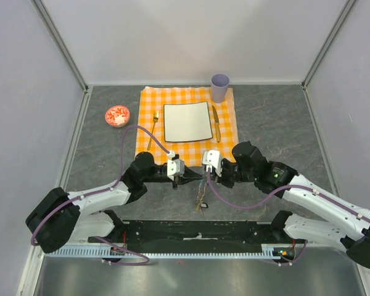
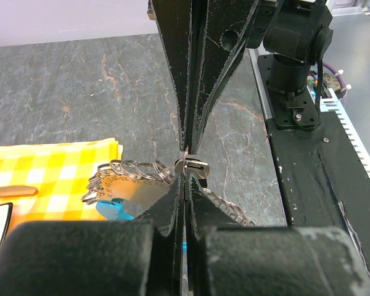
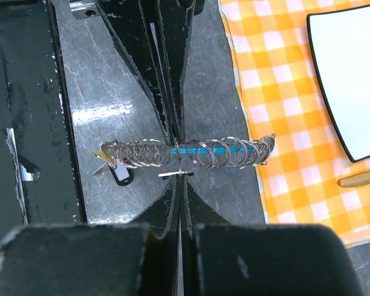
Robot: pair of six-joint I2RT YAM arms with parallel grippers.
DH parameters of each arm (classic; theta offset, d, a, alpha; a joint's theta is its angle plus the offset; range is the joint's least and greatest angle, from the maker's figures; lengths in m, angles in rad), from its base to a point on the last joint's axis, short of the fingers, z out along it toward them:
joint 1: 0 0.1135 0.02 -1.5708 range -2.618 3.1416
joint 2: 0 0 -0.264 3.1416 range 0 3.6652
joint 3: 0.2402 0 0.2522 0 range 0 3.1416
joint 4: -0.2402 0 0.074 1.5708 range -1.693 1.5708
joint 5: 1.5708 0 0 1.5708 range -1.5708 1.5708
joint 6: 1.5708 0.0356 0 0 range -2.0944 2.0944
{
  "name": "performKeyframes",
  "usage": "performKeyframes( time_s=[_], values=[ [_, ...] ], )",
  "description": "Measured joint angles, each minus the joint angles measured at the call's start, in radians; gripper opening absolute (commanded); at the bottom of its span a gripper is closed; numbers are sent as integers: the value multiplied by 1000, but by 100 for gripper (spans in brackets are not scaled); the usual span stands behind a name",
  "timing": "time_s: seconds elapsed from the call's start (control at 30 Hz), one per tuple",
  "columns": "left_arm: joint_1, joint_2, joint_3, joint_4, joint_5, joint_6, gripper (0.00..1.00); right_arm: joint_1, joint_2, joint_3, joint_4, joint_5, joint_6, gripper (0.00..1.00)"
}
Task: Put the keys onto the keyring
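My two grippers meet tip to tip over the grey table, just in front of the checked cloth. The left gripper (image 1: 191,177) (image 2: 185,179) is shut, with the keyring's turquoise tag (image 2: 114,211) showing between its jaws. A row of several wire rings (image 3: 191,153) (image 2: 131,168) runs along the tag, and a chain (image 2: 229,207) trails off it. The right gripper (image 1: 203,176) (image 3: 179,182) is shut on a small flat silvery key (image 3: 175,175) (image 2: 192,166) held against the rings. A brass-coloured key (image 3: 100,155) and a black label tag (image 3: 121,175) hang at the row's end. The bunch (image 1: 201,200) dangles below the grippers.
Behind the grippers lies an orange checked cloth (image 1: 225,132) with a white square plate (image 1: 187,121), a gold fork (image 1: 153,128) and a knife (image 1: 216,123). A lilac cup (image 1: 220,87) stands at its back right corner. A red-and-white bowl (image 1: 117,115) sits to the left. The black base rail (image 1: 197,233) is near.
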Motion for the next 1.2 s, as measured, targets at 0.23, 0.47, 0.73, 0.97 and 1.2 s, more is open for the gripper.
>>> performKeyframes(
  time_s=[0.23,0.47,0.73,0.97,1.2],
  values=[
    [0,0,0,1,4,-3,2,0,0,0,0,0,0,0],
    [4,6,0,9,19,-9,2,0,0,0,0,-9,0,0],
    [5,22,0,23,48,-27,2,-2,-10,-8,-5,-39,0,0],
    [4,23,0,35,58,-35,2,-2,-11,-8,19,-76,0,0],
    [5,23,0,37,58,-46,2,-2,-11,-8,19,-82,0,0]
  ],
)
